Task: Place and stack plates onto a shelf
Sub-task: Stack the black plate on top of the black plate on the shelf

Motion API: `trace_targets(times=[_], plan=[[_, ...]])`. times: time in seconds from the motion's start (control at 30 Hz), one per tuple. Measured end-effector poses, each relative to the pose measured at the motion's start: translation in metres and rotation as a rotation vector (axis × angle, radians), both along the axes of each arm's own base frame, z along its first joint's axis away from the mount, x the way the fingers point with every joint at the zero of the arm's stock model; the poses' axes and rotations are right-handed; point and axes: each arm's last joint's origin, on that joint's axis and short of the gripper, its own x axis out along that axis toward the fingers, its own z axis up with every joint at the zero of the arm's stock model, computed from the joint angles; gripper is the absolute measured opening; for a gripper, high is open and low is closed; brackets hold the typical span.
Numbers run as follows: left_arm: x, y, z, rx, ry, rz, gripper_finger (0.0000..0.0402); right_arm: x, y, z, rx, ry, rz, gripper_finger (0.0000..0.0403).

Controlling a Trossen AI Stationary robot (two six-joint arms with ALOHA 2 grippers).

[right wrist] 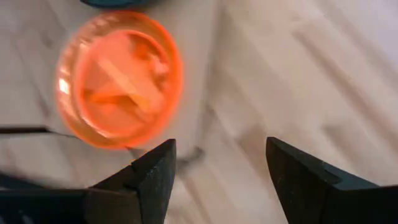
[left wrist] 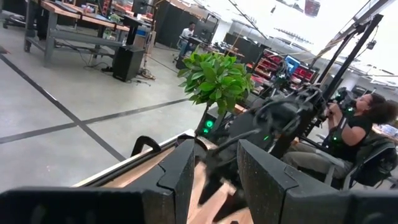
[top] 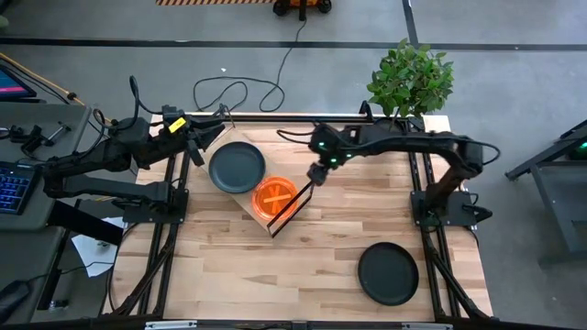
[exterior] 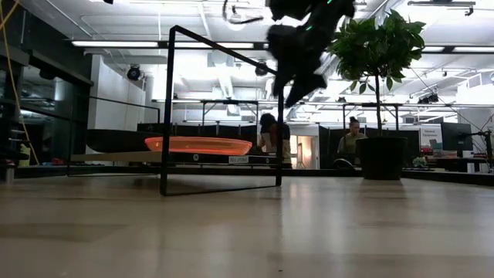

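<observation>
At centre frame of the high view, the shelf (top: 266,215) lies at an angle on the table (top: 303,266), its black wire frame (top: 295,206) at the lower-right end. An orange plate (top: 274,196) rests on the shelf at the frame end. A dark plate (top: 238,167) sits just beside it to the upper left, on the shelf's other end; the two rims look to be touching or nearly so. A second dark plate (top: 388,272) lies alone on the table at lower right, well apart from the shelf.

The low view shows the orange plate (exterior: 198,144) flat on the raised board, inside the wire frame (exterior: 168,108).

The right gripper (top: 316,173) hangs above the table just right of the orange plate, clear of it. In the right wrist view its jaws stand apart and hold nothing, with the orange plate (right wrist: 118,78) beyond them.

The left gripper (top: 196,139) sits at the upper left edge of the table, near the dark plate but not touching it. In the left wrist view its jaws are slightly apart and empty.

A potted plant (top: 411,81) stands at the upper right corner of the table. A seated person (left wrist: 348,134) shows in the room beyond.
</observation>
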Motion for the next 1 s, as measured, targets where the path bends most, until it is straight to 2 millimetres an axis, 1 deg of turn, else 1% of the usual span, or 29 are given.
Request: trace_targets(times=[0.1, 0.23, 0.27, 0.33, 0.43, 0.57, 0.7, 0.8, 0.87, 1.0], plan=[[0.0, 0.0, 0.0, 0.0, 0.0, 0.0, 0.0111, -0.024, 0.004, 0.021, -0.085, 0.051, -0.026, 0.0227], [0.0, 0.0, 0.0, 0.0, 0.0, 0.012, 0.0111, -0.052, 0.012, 0.047, -0.116, 0.043, -0.051, 0.0227], [0.0, 0.0, 0.0, 0.0, 0.0, 0.014, 0.0111, -0.058, 0.016, 0.051, -0.118, 0.026, -0.055, 0.0227], [0.0, 0.0, 0.0, 0.0, 0.0, 0.016, 0.0111, -0.071, 0.026, 0.05, -0.09, 0.003, -0.066, 0.0227], [0.0, 0.0, 0.0, 0.0, 0.0, 0.017, 0.0111, -0.094, 0.047, 0.035, 0.0, -0.013, -0.087, 0.0227], [0.0, 0.0, 0.0, 0.0, 0.0, 0.017, 0.0111, -0.123, 0.082, 0.011, 0.182, -0.025, -0.078, 0.0227], [0.0, 0.0, 0.0, 0.0, 0.0, 0.018, 0.0111, -0.153, 0.115, -0.007, 0.337, 0.052, -0.061, 0.0227], [0.001, 0.001, 0.0, 0.0, 0.004, 0.018, 0.0111, -0.172, 0.136, -0.022, 0.39, 0.167, -0.053, 0.0227], [0.002, 0.001, -0.001, -0.001, 0.01, 0.018, 0.0111, -0.181, 0.147, -0.034, 0.4, 0.235, -0.036, 0.0227], [0.005, 0.001, -0.002, -0.002, 0.02, 0.019, 0.0111, -0.195, 0.16, -0.063, 0.376, 0.354, -0.034, 0.0227]])
